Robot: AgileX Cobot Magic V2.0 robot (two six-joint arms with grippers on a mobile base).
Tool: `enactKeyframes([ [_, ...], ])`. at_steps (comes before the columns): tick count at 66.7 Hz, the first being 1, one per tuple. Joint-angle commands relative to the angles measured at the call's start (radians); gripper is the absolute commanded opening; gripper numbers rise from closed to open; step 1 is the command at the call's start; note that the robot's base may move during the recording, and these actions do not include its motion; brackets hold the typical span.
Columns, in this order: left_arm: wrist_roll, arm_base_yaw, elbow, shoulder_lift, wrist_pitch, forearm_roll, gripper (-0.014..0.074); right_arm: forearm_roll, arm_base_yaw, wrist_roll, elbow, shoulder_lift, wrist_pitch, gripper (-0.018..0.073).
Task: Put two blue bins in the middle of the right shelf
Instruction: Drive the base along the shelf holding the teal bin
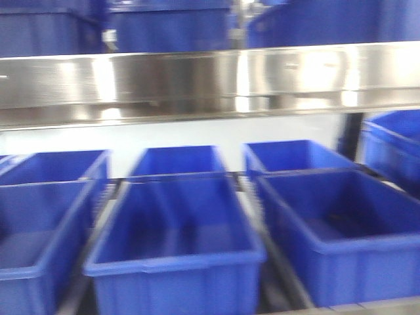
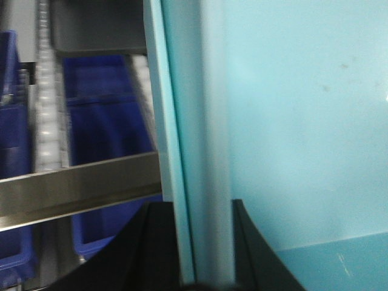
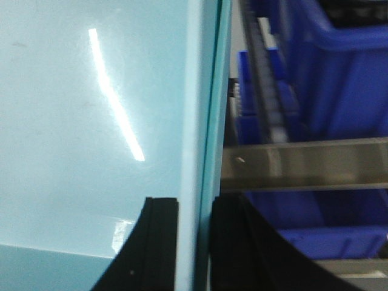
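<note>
Left claw (image 2: 205,248) clamps a pale bin (image 2: 303,121) by its wall; right claw (image 3: 195,242) likewise pinches the pale wall, dark bins (image 3: 339,66) behind.

My front camera faces the steel rail (image 1: 210,82) squarely, close up. Both wrist cameras skim the pale bin (image 2: 291,121), facing the rack too

I find no legible text, label, brand, number or sign in any of the three views. The steel rail (image 1: 210,79), the dark blue bins (image 1: 174,243) and the pale blue bin (image 2: 303,121) show plain surfaces with nothing I can read. The front view is blurred, so any fine print there cannot be made out.
</note>
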Motion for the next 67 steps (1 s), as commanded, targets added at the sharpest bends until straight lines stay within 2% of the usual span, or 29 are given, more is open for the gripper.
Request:
enactKeyframes([
  [1,0.014,0.003,-0.021,-0.017,-0.093,0.013,-0.0111,-0.027,-0.002,-0.010,-0.018,-0.013,-0.080,-0.0166],
  [67,0.014,0.003,-0.021,-0.017,-0.093,0.013,-0.0111,-0.027,-0.002,-0.010,-0.018,-0.013,-0.080,-0.0166],
])
